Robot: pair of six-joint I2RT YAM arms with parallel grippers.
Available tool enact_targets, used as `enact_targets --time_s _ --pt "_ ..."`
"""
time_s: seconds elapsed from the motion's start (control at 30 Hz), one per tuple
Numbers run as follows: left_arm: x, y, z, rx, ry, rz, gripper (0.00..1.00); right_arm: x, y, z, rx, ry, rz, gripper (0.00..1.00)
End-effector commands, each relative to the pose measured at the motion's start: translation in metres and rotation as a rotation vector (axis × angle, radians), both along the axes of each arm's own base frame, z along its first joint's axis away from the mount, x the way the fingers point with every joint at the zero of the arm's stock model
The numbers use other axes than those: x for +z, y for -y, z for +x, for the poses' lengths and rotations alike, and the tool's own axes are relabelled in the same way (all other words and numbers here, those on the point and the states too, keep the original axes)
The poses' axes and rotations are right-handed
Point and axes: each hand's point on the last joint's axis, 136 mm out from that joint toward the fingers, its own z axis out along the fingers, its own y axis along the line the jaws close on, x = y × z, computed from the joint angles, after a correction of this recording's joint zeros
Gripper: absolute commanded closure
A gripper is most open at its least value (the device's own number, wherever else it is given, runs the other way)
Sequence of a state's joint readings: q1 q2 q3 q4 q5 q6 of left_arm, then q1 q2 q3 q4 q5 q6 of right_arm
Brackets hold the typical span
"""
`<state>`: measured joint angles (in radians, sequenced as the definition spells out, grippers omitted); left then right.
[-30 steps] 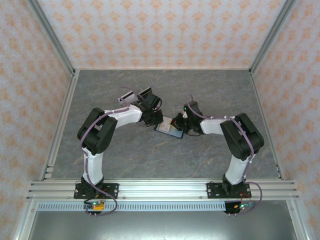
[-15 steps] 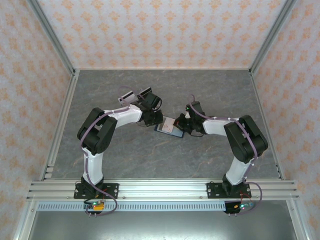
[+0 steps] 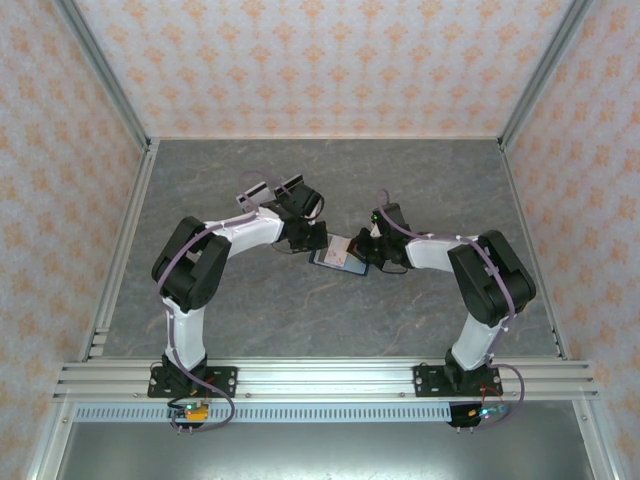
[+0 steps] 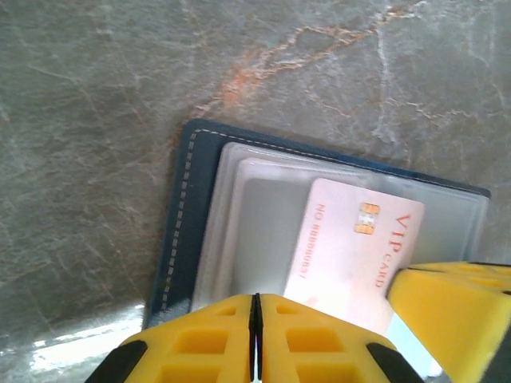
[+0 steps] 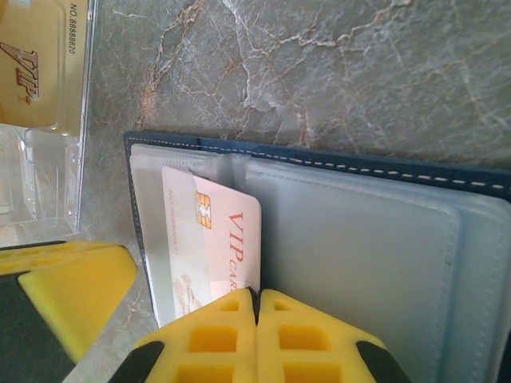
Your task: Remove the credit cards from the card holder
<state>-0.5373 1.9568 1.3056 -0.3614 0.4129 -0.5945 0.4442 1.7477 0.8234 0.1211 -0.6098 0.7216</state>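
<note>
**Table** (image 3: 250, 300): grey marbled top. In the top view your two arms meet at its middle, over the work.

**Acrylic stand** (image 5: 48, 159): clear, at the upper left of the right wrist view, just beside the holder. A gold VIP card (image 5: 32, 56) sits in it. Not your target.

**Card holder** (image 3: 335, 258): dark navy, pale stitching, lying open and flat at the centre of the top view, between the two grippers. Its grey-blue translucent pockets face up. The right-hand pocket in the right wrist view looks empty, though you cannot be sure through the film.

**Credit card** (image 5: 219, 239): pale pink-white, chip near its upper end, "VIP CARD" in red. It sits in the left pocket in the right wrist view, one long side clear of the film. Its long axis runs top to bottom in that frame. Across that line, toward the clear side, is probably your pull direction.

**Right gripper** (image 5: 257, 319): yellow pads closed to a hairline seam at the bottom centre, at the card's clear long side, partway down. You cannot tell whether the card is pinched. It is the nearer one for the draw.

**Left gripper** (image 4: 255, 319): pads likewise closed together, at the holder's edge, with nothing visibly between them. It looks to be pinning the holder.
</note>
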Motion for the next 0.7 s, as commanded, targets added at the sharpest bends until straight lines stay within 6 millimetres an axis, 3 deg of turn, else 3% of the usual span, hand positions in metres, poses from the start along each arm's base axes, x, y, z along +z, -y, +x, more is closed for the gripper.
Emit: enact_targets --time_s 0.0,0.1,0.3,0.67 --pt "0.001 0.009 -0.004 -0.063 -0.016 0.007 0.9 -0.006 0.003 -0.001 -0.013 -0.019 0.012 1.0" --pt "-0.009 0.007 -0.006 -0.061 -0.042 0.028 0.91 -0.007 0.003 0.0 -0.02 -0.022 0.014 1.0" --pt "-0.029 -0.005 -0.01 -0.051 -0.089 0.107 0.95 -0.006 0.003 0.001 -0.03 -0.018 0.028 0.81" --pt "-0.042 -0.01 -0.017 -0.05 -0.117 0.132 0.96 -0.008 -0.003 0.004 -0.027 -0.029 0.05 0.78"
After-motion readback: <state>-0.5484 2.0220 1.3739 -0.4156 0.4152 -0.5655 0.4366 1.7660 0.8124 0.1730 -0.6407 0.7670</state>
